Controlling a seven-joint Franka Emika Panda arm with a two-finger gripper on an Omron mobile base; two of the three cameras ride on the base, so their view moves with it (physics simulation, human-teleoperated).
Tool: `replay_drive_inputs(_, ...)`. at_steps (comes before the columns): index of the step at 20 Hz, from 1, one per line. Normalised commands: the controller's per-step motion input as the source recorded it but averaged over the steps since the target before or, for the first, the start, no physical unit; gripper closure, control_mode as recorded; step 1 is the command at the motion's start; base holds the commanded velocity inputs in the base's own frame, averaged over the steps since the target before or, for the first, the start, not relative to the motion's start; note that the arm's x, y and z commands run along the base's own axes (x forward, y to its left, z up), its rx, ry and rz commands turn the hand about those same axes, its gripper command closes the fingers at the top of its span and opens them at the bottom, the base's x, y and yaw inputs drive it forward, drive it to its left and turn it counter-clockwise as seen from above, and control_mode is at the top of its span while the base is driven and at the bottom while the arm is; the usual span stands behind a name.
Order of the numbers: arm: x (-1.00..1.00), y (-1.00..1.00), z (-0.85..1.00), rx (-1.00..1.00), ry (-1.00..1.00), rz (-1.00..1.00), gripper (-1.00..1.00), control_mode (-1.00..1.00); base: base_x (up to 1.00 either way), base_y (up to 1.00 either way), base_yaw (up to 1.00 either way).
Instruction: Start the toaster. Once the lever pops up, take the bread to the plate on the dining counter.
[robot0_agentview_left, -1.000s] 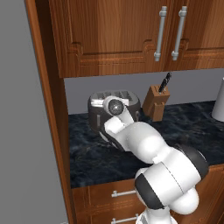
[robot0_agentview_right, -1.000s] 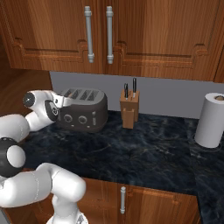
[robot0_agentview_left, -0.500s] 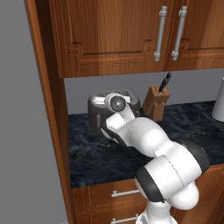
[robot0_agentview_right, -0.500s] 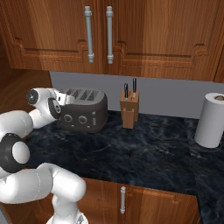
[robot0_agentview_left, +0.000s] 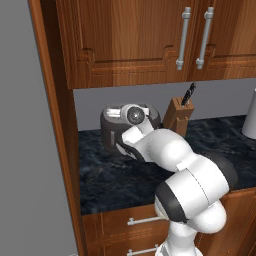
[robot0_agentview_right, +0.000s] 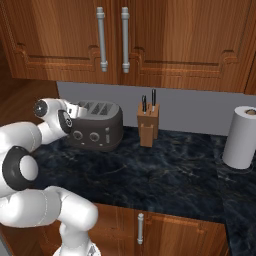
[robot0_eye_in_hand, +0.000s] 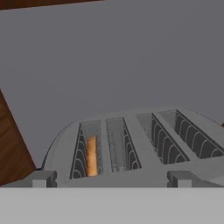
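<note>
The dark grey toaster (robot0_agentview_right: 98, 128) stands at the back of the black counter, under the wall cabinets. In the hand view I look down along its silvery slotted top (robot0_eye_in_hand: 131, 144). A tan slice of bread (robot0_eye_in_hand: 91, 155) sits low in the leftmost slot. My two grey fingertips show at the near edge of the view. My gripper (robot0_agentview_right: 74, 111) is close against the toaster's left end, level with its top. In the left base view my wrist hides most of the toaster (robot0_agentview_left: 111, 131). My fingers are open, set wide apart.
A wooden knife block (robot0_agentview_right: 148, 125) (robot0_agentview_left: 176, 116) stands just right of the toaster. A white paper towel roll (robot0_agentview_right: 241, 136) is at the far right of the counter (robot0_agentview_right: 165, 170). A tall wooden panel (robot0_agentview_left: 55, 125) closes the left side. Cabinets hang overhead.
My hand has crept a little up and closer to the toaster's top edge. The toaster, knife block and paper roll have stayed put.
</note>
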Motion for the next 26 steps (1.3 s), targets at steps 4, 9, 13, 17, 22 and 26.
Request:
replay_drive_inputs(4,0.22,-0.08,0.0,0.0,0.0,0.0,-1.0,-1.0,0.0,0.0,0.0)
replay_drive_inputs(9,0.13,0.01,0.0,-0.01,0.02,0.02,-1.0,-1.0,0.0,0.0,0.0)
replay_drive_inputs(13,0.0,0.13,0.0,-0.04,0.02,0.01,-1.0,-1.0,0.0,0.0,0.0)
replay_drive_inputs(17,0.0,0.17,0.0,-0.03,0.01,0.0,-1.0,-1.0,0.0,0.0,0.0)
replay_drive_inputs(22,0.0,0.18,0.0,-0.02,0.02,0.0,-1.0,-1.0,0.0,0.0,0.0)
replay_drive_inputs(26,0.0,0.1,0.0,-0.01,0.01,0.0,-1.0,-1.0,0.0,0.0,0.0)
